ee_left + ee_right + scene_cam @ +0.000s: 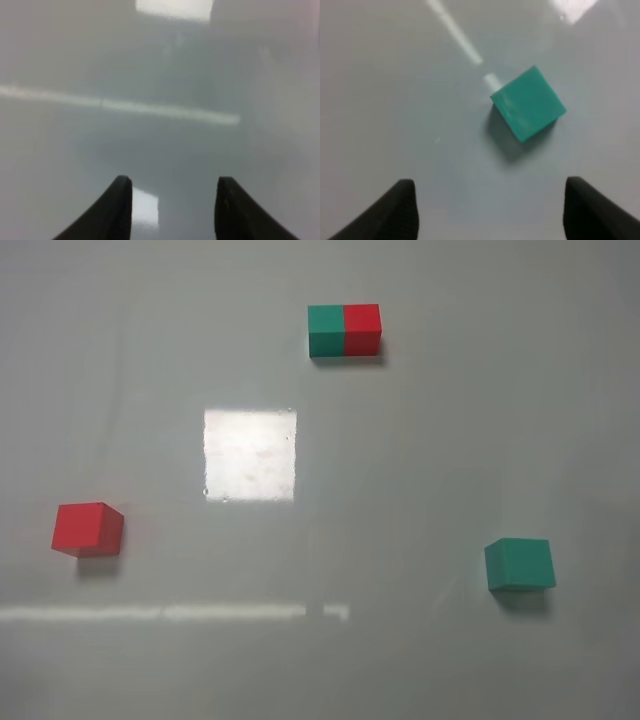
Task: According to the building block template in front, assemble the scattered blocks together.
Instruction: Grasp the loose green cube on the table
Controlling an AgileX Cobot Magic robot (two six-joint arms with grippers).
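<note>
Right claw (489,182) spread wide, empty; teal-green matte cube (528,102) lies on grey table (395,100) just ahead of it, corner-on to the jaws. Best: swivel wrist square to flat faces, centre, then descend. Left claw (173,178) parted, empty; no block ahead.

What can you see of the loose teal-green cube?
The teal-green cube is a plain matte block of one colour, no marks visible. It sits flat on the grey table, at the right of the high view, far from the red cube and the green-red bar. Only the table touches it. In the right wrist view it lies turned diagonal ahead of the open right gripper, not in its grasp.
</note>
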